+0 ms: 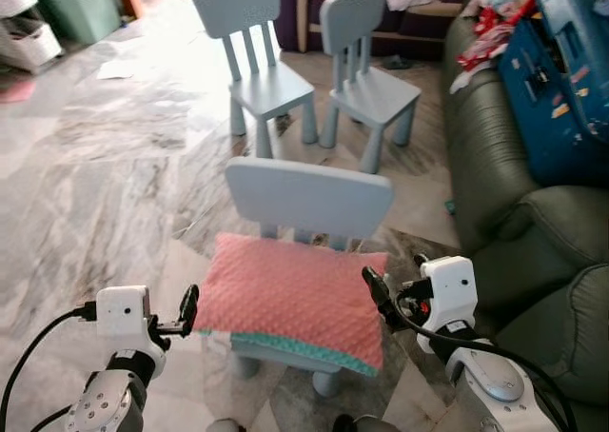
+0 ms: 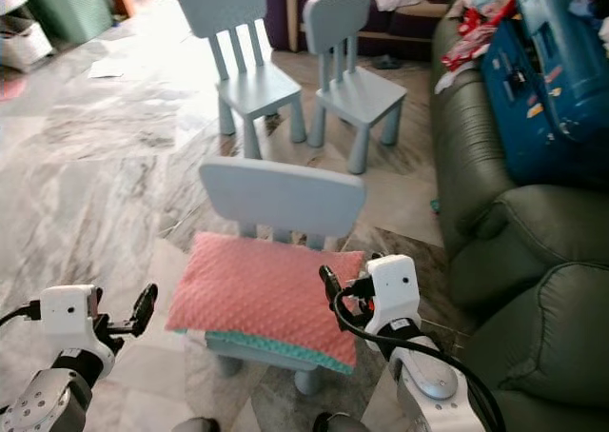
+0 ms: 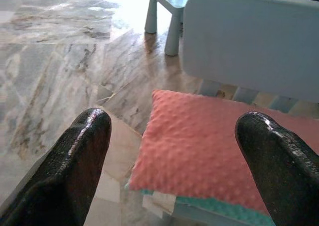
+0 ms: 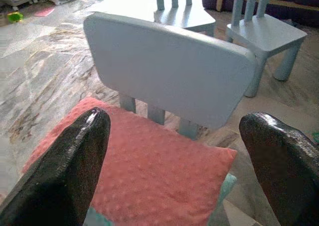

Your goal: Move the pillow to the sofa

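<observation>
While the pink dimpled fabric pillow [image 1: 300,297] with its teal underside lies on the pale blue plastic child's chair [image 1: 309,199], we hover our left hand [image 1: 187,310] and right hand [image 1: 376,292], both spread, at its ends, needing next to close inward before carrying it to the dark green leather sofa [image 1: 533,251].

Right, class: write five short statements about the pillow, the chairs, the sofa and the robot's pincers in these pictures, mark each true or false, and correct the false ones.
1. The pillow lies on the seat of the nearest small chair. True.
2. The pillow is blue all over. False: it is pink on top, with a teal edge beneath.
3. The left pincer and right pincer are open, one at each end of the pillow. True.
4. The sofa is on the robot's left. False: it is on its right.
5. Three small chairs stand on the floor. True.
</observation>
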You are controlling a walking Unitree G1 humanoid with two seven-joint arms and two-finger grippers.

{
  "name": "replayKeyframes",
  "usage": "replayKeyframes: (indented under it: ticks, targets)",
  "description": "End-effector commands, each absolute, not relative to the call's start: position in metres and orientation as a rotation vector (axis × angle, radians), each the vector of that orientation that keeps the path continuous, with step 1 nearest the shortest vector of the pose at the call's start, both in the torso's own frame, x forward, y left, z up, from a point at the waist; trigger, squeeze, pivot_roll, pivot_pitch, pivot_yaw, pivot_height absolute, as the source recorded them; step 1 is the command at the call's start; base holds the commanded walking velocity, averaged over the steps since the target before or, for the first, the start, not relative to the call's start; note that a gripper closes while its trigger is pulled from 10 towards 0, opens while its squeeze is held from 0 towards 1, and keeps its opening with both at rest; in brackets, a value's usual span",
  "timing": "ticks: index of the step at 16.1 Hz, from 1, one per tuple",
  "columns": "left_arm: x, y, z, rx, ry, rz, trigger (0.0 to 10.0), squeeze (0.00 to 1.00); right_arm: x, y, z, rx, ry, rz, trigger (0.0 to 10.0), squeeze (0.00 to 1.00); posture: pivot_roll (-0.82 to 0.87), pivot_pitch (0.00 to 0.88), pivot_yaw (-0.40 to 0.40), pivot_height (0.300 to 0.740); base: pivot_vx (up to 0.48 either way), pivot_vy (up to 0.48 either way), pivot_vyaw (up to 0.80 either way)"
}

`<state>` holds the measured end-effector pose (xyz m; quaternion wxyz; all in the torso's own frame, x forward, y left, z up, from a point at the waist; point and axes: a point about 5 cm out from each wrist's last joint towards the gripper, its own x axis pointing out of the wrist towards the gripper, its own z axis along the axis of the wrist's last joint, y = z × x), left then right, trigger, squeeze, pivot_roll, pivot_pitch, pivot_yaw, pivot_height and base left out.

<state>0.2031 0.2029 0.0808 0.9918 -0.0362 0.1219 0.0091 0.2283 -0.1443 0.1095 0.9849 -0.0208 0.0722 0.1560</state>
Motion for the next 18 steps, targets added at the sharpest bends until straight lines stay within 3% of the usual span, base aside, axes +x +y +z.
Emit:
replayKeyframes:
  ticks: [1, 18]
  targets:
    - [0.2006, 0.2031, 0.0783, -0.061, 0.262, 0.023, 10.0, 0.00, 0.2262, -0.1430, 0.1132, -0.045, 0.132, 0.326, 10.0, 0.00, -0.07, 0.177, -0.010, 0.663, 0.000, 0.000, 0.42]
    - [0.2028, 0.2027, 0.0783, -0.066, 0.256, 0.028, 10.0, 0.00, 0.2291, -0.1411, 0.1145, -0.047, 0.125, 0.333, 10.0, 0.00, -0.07, 0.175, -0.014, 0.526, 0.000, 0.000, 0.42]
